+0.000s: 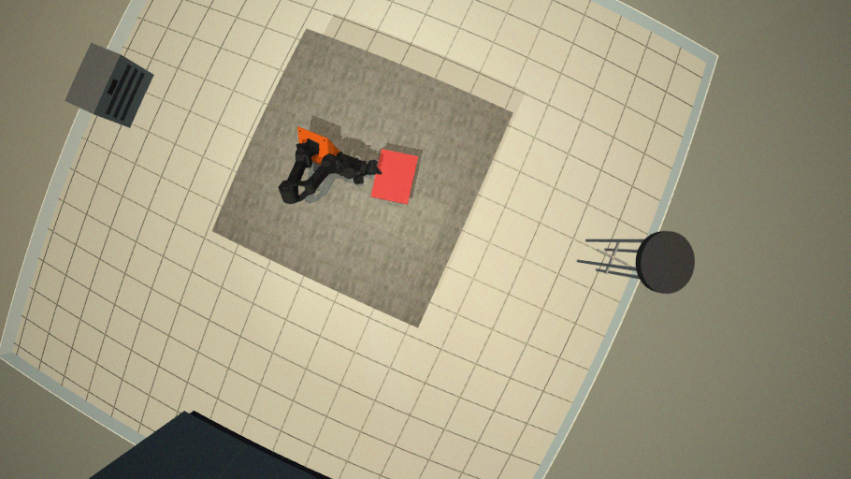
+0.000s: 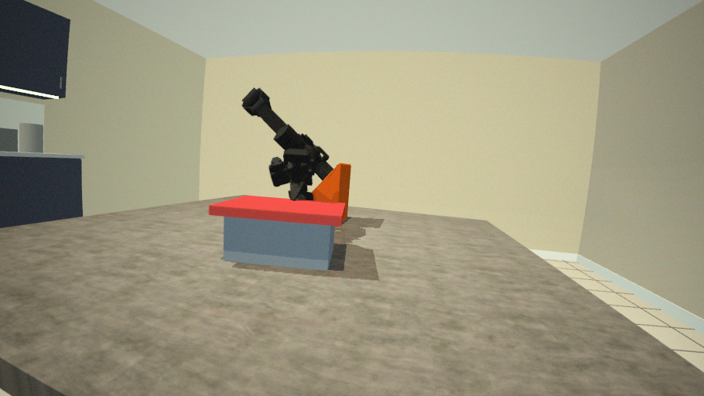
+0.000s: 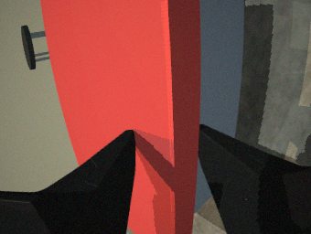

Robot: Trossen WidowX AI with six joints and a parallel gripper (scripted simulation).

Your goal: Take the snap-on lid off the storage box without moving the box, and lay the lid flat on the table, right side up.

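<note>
The red lid (image 1: pixel 396 179) (image 2: pixel 275 211) (image 3: pixel 114 69) lies level on top of the blue-grey storage box (image 2: pixel 278 241) (image 3: pixel 221 59), which stands on the table (image 1: pixel 333 250) (image 2: pixel 418 319). My gripper (image 1: pixel 379 167) (image 2: pixel 301 198) (image 3: pixel 165 134) is at the lid's edge on the side facing the arm's base. It is shut on that edge: one finger is over the lid's top face, the other is beyond its side rim, next to the box wall. In the top view the lid hides the box. The fingertips' contact with the lid is partly hidden in the exterior view.
The orange arm mount (image 1: pixel 320 146) (image 2: pixel 340 189) stands behind the box as seen in the exterior view. The arm's raised black links arch above the table near it. A round dark stool (image 1: pixel 665 262) (image 3: pixel 28 47) stands off the table.
</note>
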